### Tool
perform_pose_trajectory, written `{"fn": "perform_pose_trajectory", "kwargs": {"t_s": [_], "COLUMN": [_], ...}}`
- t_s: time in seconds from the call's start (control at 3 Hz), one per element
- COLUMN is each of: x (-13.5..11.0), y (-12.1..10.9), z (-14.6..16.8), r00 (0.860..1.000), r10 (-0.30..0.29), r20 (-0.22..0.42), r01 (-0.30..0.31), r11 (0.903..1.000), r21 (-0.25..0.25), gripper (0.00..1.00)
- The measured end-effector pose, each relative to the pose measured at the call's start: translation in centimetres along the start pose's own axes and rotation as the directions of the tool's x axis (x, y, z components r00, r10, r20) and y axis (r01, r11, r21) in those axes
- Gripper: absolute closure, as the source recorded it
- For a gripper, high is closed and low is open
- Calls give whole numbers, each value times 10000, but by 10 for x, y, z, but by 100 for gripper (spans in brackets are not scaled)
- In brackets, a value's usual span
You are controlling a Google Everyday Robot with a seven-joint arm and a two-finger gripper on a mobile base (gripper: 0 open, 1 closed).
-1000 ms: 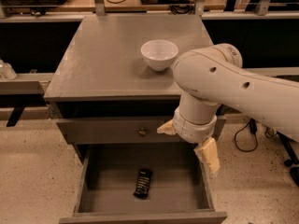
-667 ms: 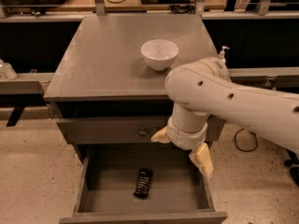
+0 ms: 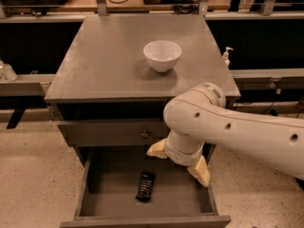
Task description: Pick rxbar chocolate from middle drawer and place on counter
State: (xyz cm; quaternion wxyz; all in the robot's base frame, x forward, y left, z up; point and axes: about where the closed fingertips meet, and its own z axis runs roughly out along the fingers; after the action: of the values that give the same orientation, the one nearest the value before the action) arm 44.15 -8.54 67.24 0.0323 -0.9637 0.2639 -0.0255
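Lying flat at lower centre of the frame, the rxbar chocolate (image 3: 146, 186) is resting on the floor of the open middle drawer (image 3: 110, 198), ungrasped; just right of it and higher, the gripper (image 3: 176, 165) is hovering with fingers spread wide, holding nothing; grasping, lifting and placing on the counter (image 3: 104, 65) are all remaining.

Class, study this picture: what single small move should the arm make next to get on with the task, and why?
Probably lower the tool and shift it toward the rxbar chocolate. The tool hangs open and holding nothing above the right part of the middle drawer, while the bar lies flat on the drawer floor, lower and further left in the picture.
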Motion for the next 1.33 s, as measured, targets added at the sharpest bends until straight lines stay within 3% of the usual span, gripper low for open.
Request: {"fn": "perform_pose_trajectory", "kwargs": {"t_s": [0.33, 0.67, 1.0, 1.33], "x": [-5, -20, -33, -28], "y": [-12, -41, -97, -98], "z": [12, 63, 130, 127], "r00": [9970, 9829, 9604, 9589], "r10": [-698, -1771, -2781, -2814], "r20": [322, 508, -154, -349], "r01": [701, 1769, 2783, 2835], "r11": [9975, 9842, 9560, 9540], "r21": [-62, 75, 923, 973], "gripper": [0, 0, 0, 0]}}
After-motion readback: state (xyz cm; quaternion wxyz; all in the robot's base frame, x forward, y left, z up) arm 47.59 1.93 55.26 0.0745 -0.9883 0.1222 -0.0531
